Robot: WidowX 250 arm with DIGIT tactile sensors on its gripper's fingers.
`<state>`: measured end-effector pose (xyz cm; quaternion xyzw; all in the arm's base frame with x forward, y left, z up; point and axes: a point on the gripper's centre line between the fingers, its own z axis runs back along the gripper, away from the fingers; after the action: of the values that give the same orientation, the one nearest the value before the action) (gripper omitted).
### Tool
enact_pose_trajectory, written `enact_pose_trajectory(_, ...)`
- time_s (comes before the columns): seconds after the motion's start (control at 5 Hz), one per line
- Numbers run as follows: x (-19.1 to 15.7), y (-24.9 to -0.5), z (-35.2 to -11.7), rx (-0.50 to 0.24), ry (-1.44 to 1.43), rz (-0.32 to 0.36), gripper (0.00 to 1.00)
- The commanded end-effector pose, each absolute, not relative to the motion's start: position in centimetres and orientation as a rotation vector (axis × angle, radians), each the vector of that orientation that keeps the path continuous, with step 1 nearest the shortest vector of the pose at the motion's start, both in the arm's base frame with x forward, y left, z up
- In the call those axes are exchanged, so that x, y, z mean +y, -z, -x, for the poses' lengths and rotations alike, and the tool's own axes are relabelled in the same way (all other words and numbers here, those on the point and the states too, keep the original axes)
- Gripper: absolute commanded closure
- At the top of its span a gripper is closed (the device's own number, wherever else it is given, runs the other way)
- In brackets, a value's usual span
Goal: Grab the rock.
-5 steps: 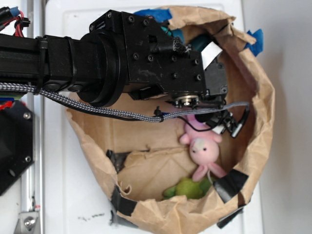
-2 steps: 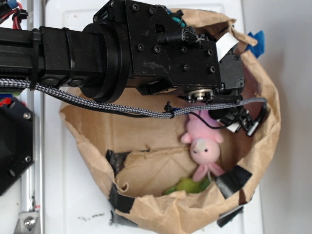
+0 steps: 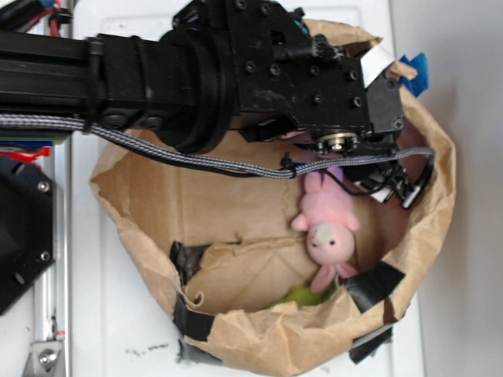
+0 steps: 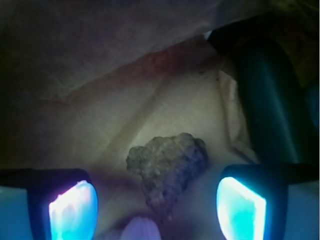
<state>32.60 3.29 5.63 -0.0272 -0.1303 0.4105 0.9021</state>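
In the wrist view the rock, lumpy and brown-grey, lies on the brown paper floor of the bag, between and just beyond my two fingers. My gripper is open, its glowing pads wide apart on either side of the rock and not touching it. A pale pink tip of the plush shows at the bottom edge. In the exterior view the arm reaches into the bag and covers the rock; the fingers sit under the wrist near the bag's right wall.
A pink plush lies in the bag just below the wrist, with a green toy under it. A dark teal-green cylinder lies right of the rock. Black tape patches the bag's crumpled rim. The bag's walls are close all around.
The arm has moved right and toward the bag's upper right corner. More of the pink plush shows below the wrist, and the green toy is more hidden behind the rim.
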Motion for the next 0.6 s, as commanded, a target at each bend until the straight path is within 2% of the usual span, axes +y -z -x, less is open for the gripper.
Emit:
enact_pose_trajectory(0.0,5.4,-5.9,-33.5,-0.329,-0.842,0.033,0.00)
enact_pose_trajectory(0.4,4.7,-3.0,-33.4,-0.286,-0.767,-0.020,0.02)
